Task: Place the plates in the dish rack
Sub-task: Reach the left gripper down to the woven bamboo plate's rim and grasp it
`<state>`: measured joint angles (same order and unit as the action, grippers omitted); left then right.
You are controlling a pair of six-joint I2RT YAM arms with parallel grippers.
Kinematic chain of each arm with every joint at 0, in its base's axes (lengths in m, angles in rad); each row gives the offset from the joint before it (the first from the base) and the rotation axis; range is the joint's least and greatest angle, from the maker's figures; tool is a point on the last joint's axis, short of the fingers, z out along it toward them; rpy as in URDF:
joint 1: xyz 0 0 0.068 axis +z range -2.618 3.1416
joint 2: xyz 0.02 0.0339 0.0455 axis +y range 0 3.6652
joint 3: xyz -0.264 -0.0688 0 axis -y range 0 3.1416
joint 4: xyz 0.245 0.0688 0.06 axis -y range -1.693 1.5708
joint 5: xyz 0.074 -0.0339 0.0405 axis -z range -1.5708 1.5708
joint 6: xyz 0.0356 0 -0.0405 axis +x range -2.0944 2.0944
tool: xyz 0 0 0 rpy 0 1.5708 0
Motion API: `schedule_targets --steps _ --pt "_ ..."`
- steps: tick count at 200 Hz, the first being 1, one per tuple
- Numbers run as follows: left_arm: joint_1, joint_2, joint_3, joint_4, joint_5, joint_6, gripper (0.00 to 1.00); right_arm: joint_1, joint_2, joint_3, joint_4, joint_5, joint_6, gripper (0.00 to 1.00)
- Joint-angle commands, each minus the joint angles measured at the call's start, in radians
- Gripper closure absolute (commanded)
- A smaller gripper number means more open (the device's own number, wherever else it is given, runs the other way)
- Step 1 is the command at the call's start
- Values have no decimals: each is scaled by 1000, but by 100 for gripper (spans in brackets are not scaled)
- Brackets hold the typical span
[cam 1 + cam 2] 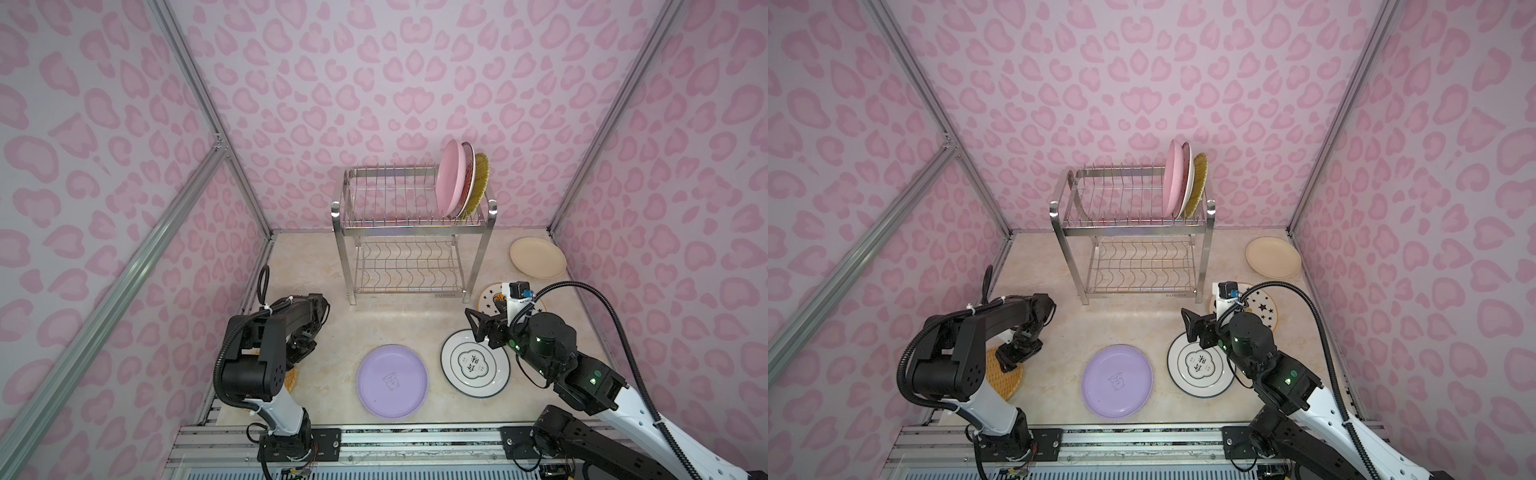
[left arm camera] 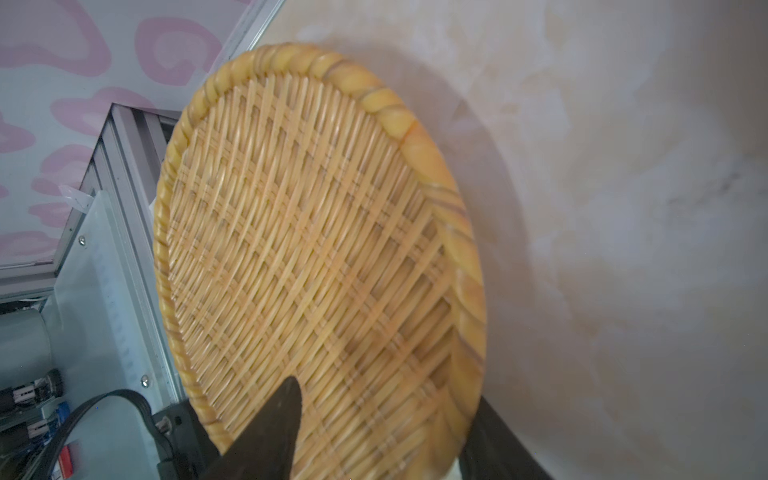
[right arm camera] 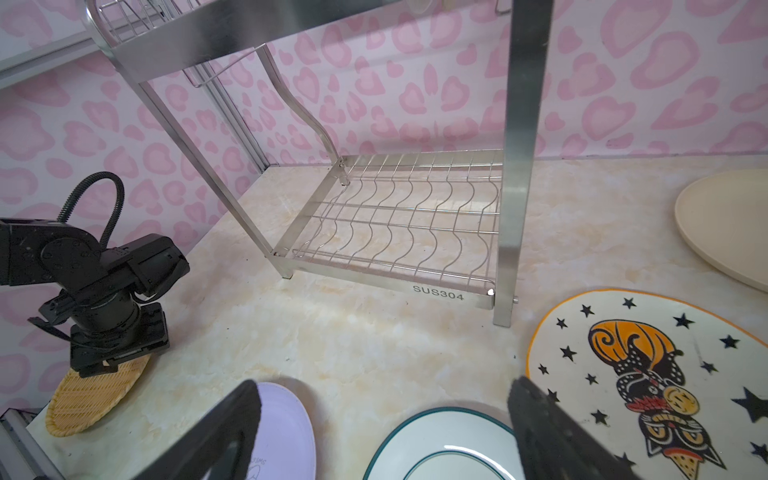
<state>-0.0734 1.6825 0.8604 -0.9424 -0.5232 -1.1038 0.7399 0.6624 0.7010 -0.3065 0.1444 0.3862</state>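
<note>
— Where do we have room to move?
— The table (image 1: 395, 322) is bare in a broad band between the dish rack (image 1: 409, 227), at the middle of the far edge, and the plates near the front edge.
— And the rack itself?
— The pink plate (image 1: 451, 183), the orange-radial plate (image 1: 469, 163) and the yellow striped plate (image 1: 481, 183) stand upright at the right end of the upper tier. The prongs to their left are free.
— The loose plates?
— The lilac plate (image 1: 392, 380) lies mid-front, and the emblem plate (image 1: 473, 370) is just to its right, apart from it. The cream plate (image 1: 538, 257) is in the far right corner. The star plate (image 1: 1264, 308) lies along the right edge. The woven plate (image 2: 311, 249) lies near the left edge.
— Our grippers?
— Our right gripper (image 3: 384, 386) hangs wide over the emblem plate's far rim, holding nothing. Our left gripper (image 2: 386, 390) straddles the woven plate's rim. We cannot tell whether it pinches.
</note>
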Motion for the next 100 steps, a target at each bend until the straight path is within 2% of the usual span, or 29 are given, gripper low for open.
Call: schedule_targets --steps 1,17,35,53,100 --pt "5 13 1 133 141 82 35 -3 0 -11 27 -9 4 8" --pt "5 4 12 150 165 117 33 -8 3 -12 28 -12 4 8" --pt "4 -24 6 218 259 162 42 -13 4 -12 26 -12 4 8" --pt "2 -30 6 271 332 163 41 -19 2 -12 26 -15 5 8" --pt "-80 -21 41 335 375 155 40 -25 0 -4 21 -14 4 8"
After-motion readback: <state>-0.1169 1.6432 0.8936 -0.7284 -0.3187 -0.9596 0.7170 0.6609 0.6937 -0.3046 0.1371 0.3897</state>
